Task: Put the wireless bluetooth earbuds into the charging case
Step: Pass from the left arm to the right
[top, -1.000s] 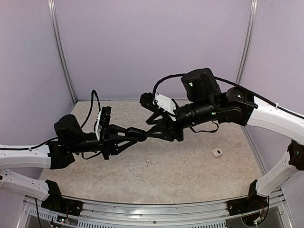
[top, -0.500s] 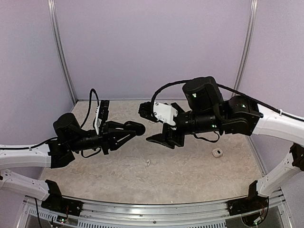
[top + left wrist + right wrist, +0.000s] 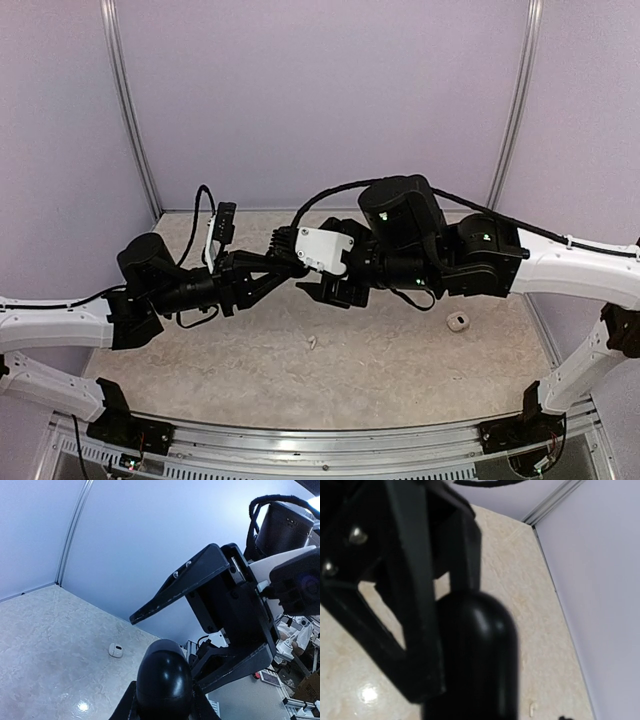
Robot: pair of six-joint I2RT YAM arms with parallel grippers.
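My left gripper (image 3: 288,268) is shut on the charging case (image 3: 296,267), a glossy black egg-shaped shell, and holds it in the air over the middle of the table. In the left wrist view the case (image 3: 164,677) fills the space between my fingers (image 3: 126,706). My right gripper (image 3: 318,280) is open, with one jaw above and one below the case's free end. The case shows large and blurred in the right wrist view (image 3: 476,655). A small white case (image 3: 458,321) lies on the table at the right, and it also shows in the left wrist view (image 3: 115,650). A white earbud (image 3: 312,343) lies at front centre. The black earbuds are not in view.
The marbled beige table (image 3: 400,370) is enclosed by lilac walls with metal corner posts (image 3: 128,110). Both arms meet above the table's middle and hide the surface under them.
The right gripper, which was already beside the case half a second ago, has moved slightly left. The left gripper has risen slightly, still holding the case.
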